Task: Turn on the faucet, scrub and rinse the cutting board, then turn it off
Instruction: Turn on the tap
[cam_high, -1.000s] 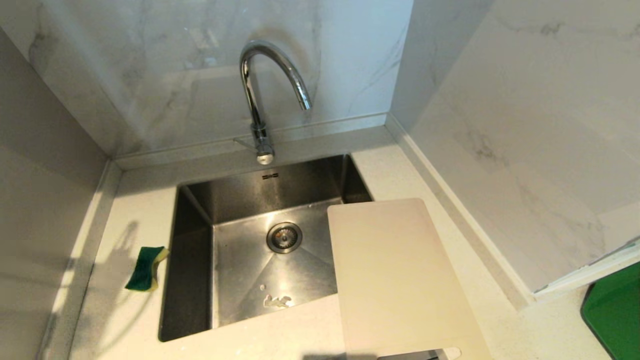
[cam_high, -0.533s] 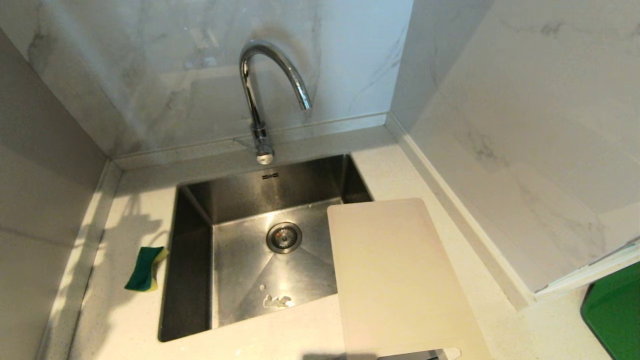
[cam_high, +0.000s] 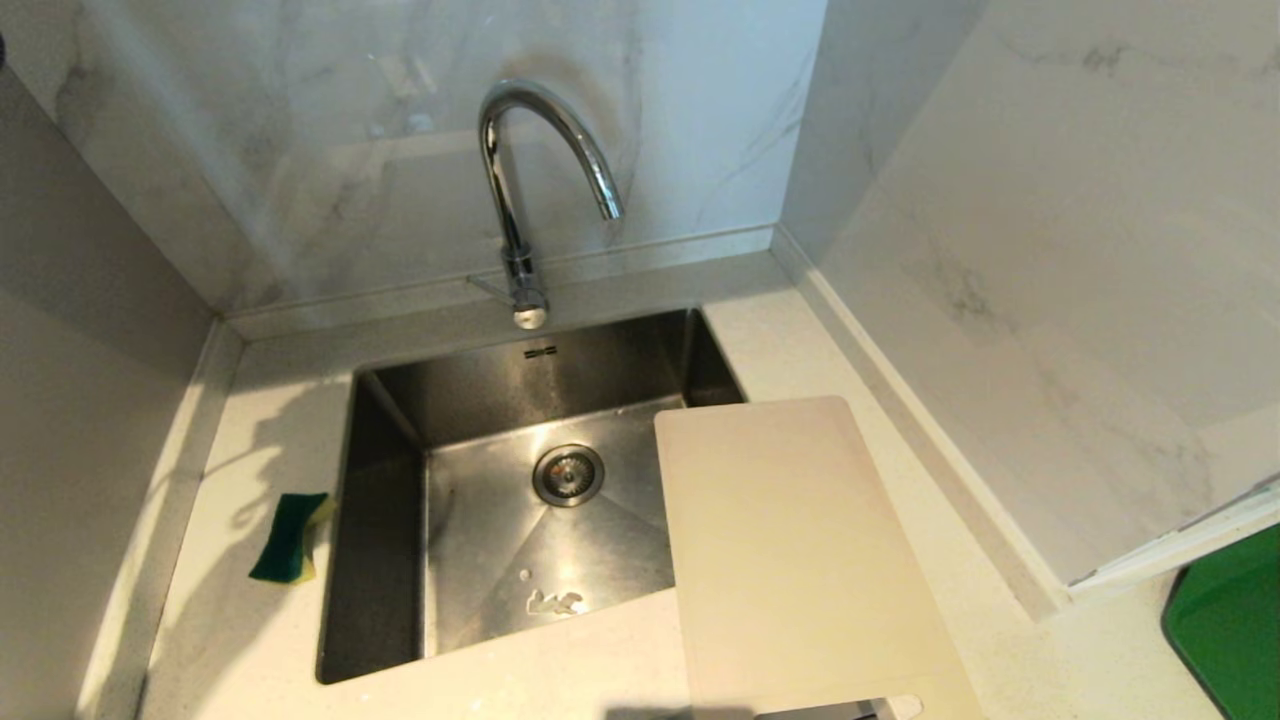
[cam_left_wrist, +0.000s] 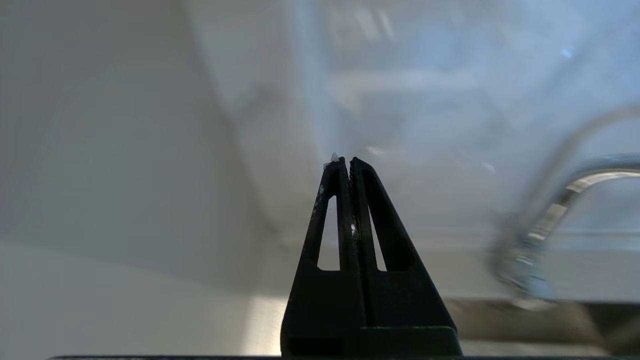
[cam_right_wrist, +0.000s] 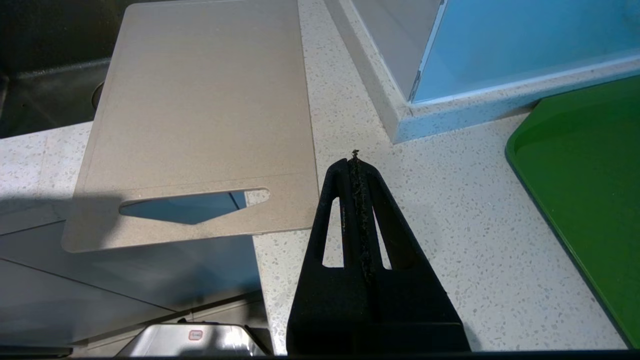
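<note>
The tall shiny chrome faucet (cam_high: 525, 200) stands at 12 o'clock. The big cream plastic cutting board (cam_high: 790, 560) lies at 4 o'clock on the desk (cam_high: 250, 640). Left claw (cam_left_wrist: 345, 161) and right claw (cam_right_wrist: 355, 160) are pressed together, empty.

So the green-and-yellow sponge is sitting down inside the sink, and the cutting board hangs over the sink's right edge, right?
Not quite. The sponge lies on the counter left of the sink, not inside it, as the head view shows. The cutting board does overhang the sink's right edge.
</note>
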